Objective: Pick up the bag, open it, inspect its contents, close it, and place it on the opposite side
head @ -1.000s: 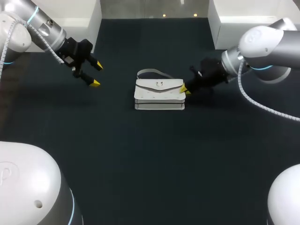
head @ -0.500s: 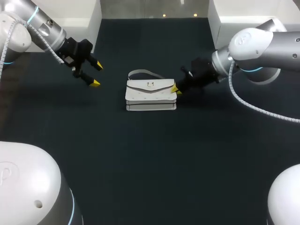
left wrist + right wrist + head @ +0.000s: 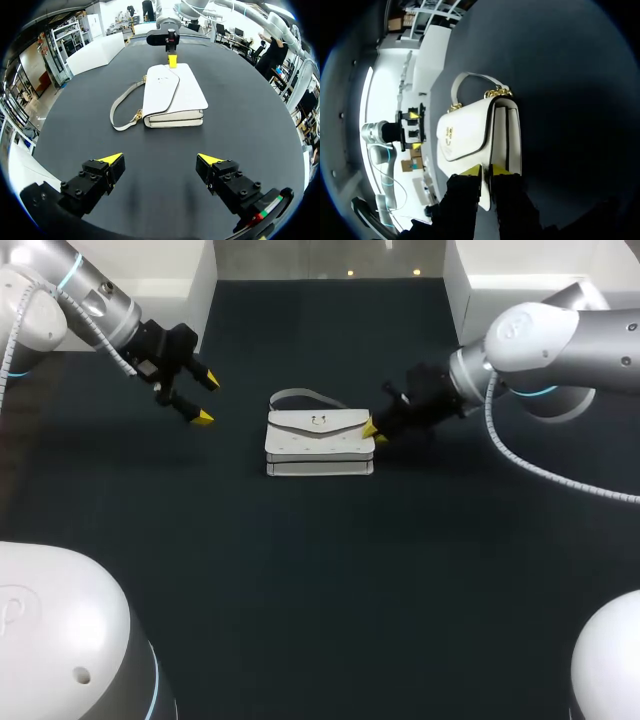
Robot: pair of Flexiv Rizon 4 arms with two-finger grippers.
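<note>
The white bag (image 3: 318,443) lay flat near the middle of the table (image 3: 330,580). The right gripper (image 3: 372,431) pinched the bag's right end, nearly closed. The left gripper (image 3: 204,398) hung wide open, holding nothing, well apart to the bag's left.

A dark, matte table (image 3: 320,590) fills nearly the whole head view, its top an even charcoal. Taking that view as a clock face, a white block (image 3: 185,265) with plain flat faces sits at the table's far edge at about 11 o'clock. A larger white block (image 3: 530,295) sits at about 1 o'clock. Whether they rest on the tabletop or just past its edge cannot be told. In the left wrist view the same dark top spreads wide, with a long white block lying along its rim. In the right wrist view a white block stands at the table's edge, its upper face brightly lit.
</note>
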